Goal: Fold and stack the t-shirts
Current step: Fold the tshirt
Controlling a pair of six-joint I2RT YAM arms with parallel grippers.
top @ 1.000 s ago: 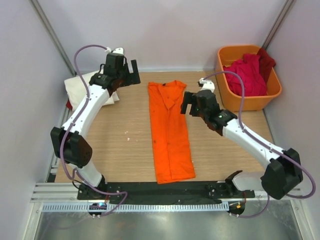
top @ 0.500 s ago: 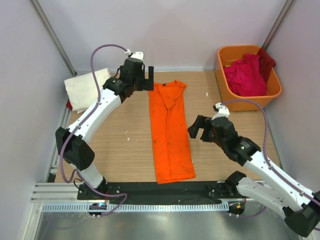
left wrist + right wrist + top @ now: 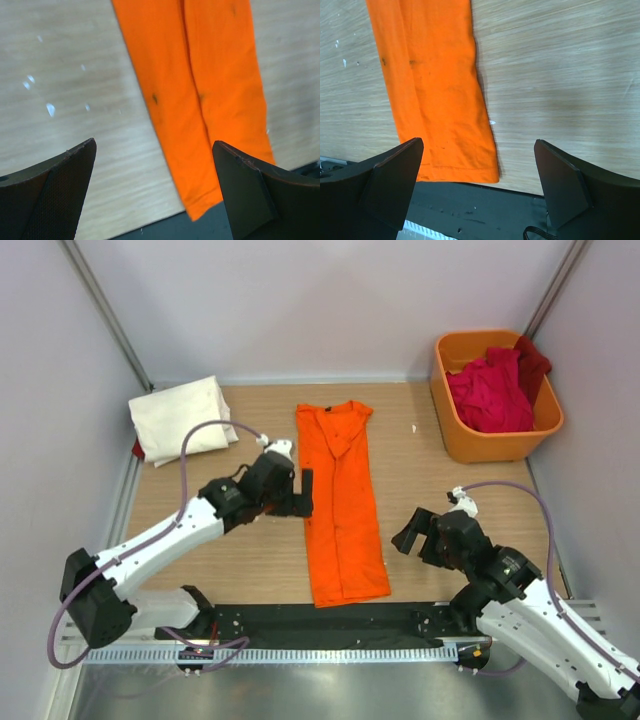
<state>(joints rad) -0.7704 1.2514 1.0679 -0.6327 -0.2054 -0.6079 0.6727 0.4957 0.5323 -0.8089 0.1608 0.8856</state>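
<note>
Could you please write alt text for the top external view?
An orange t-shirt, folded into a long strip, lies on the table between the left arm and right arm, jaws open. Cream t-shirt back left; red shirts in orange tub back right.

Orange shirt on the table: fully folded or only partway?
Partway. The orange shirt lies as a long narrow strip, sides folded in along a centre line; no crosswise fold.

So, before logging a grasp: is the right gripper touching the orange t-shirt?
Apart. The top external view shows bare table between the right gripper and the orange t-shirt; the right wrist view shows its open fingers empty.
</note>
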